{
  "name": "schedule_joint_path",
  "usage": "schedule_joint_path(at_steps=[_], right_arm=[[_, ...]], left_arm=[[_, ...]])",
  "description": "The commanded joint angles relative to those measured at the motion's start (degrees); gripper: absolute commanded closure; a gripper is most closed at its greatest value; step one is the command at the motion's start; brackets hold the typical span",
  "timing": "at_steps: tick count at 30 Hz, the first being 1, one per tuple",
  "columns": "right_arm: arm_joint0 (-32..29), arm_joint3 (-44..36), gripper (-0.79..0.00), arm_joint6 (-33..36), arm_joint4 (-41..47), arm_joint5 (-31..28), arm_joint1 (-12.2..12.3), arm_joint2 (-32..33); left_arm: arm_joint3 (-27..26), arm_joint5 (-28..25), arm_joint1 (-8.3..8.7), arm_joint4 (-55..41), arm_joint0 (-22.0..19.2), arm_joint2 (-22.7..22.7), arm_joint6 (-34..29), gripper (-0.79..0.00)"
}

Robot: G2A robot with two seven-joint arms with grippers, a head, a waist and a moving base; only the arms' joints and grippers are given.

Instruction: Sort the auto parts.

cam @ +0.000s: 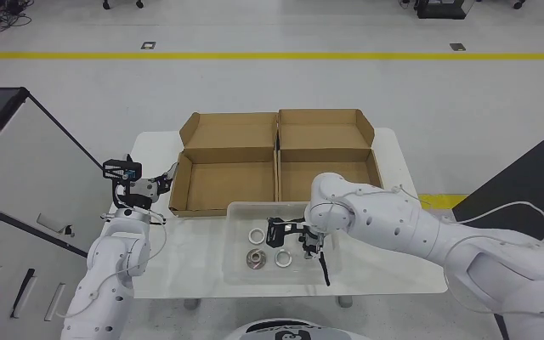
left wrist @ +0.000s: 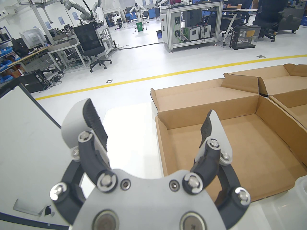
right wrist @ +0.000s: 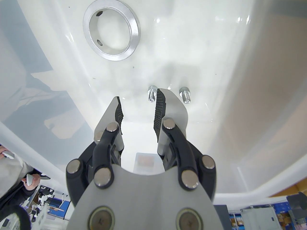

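Right gripper [right wrist: 138, 95] set low in translucent white plastic tray [cam: 234, 255], jaws partly parted, nothing held, two small silver bolts [right wrist: 185, 94] just beside one fingertip, silver metal ring [right wrist: 134, 32] apart, left gripper [left wrist: 149, 107] wide open, empty, at left edge of brown cardboard box [left wrist: 227, 149].

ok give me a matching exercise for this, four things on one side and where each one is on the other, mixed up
1 left gripper
2 right gripper
3 metal ring
4 two bolts

a side by side on the floor of the white tub, just ahead of the right gripper
b open, beside a cardboard box
c flat on the tub floor, farther ahead of the right gripper
d open, down inside the tub

Pairs: 1-b, 2-d, 3-c, 4-a
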Motion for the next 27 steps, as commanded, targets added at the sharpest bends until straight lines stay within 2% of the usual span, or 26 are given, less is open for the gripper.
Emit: schedule_joint_path(at_steps=[1, 27], right_arm=[[-0.14, 0.12, -0.317, 0.09, -0.19, -0.08, -0.04, 0.1], [-2.39, 1.24, -0.286, -0.44, -2.12, -1.49, -0.18, 1.72]], left_arm=[[0.0, 0.0, 0.0, 0.0, 0.0, 0.0, 0.0, -0.785], [0.0, 0.0, 0.0, 0.0, 0.0, 0.0, 0.0, -0.785]])
